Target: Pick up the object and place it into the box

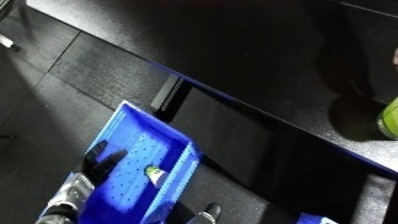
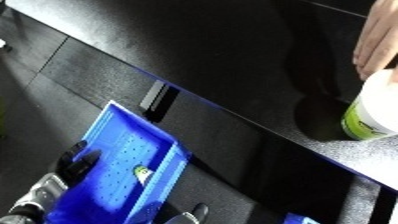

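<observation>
Overhead, the whole scene sits tilted, with a dark black table [image 2: 222, 60] running diagonally from upper left to lower right and its edge glinting blue. At the far right of the right eye view, a white cup with a green band [image 2: 373, 112] stands on the table, and a person's hand [image 2: 378, 40] rests on its top from above. In the left eye view only a sliver of the cup's green shows at the right edge.

Below the table edge, at lower left, lies the blue bin [image 2: 124, 165], its floor dotted with small holes. A small green and white item [image 2: 142, 173] lies inside it, near the middle of the floor; what it is cannot be told.

The robot's left hand [image 2: 75, 162] comes in from the lower left corner on a silver forearm, its black fingers curled over the bin's near left wall, clamped on the rim. Another dark hand [image 2: 197, 212] shows just at the bottom edge, beside the bin's right wall; whether its fingers are apart or together cannot be told.
</observation>
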